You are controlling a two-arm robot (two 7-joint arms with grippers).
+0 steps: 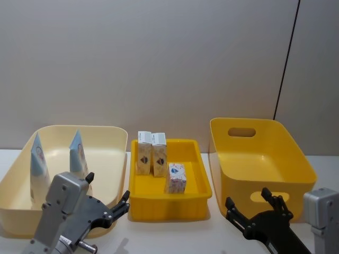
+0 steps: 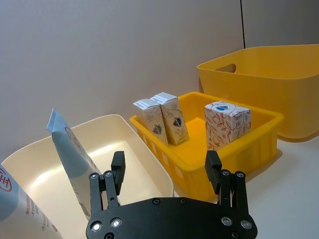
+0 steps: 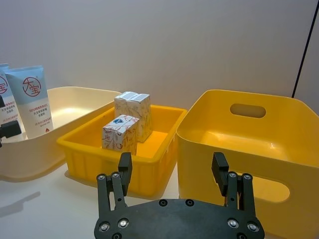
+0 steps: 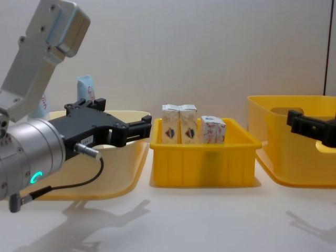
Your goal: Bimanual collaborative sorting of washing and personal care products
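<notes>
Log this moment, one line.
left gripper open by cream bin | right gripper open by deep bin | three cartons in tray | two tubes in cream bin

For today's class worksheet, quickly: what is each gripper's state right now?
Left gripper: open, holding nothing.
Right gripper: open, holding nothing.

Lab-like test setup: bare white table (image 1: pixel 175 235), plain grey wall (image 1: pixel 159 63).
</notes>
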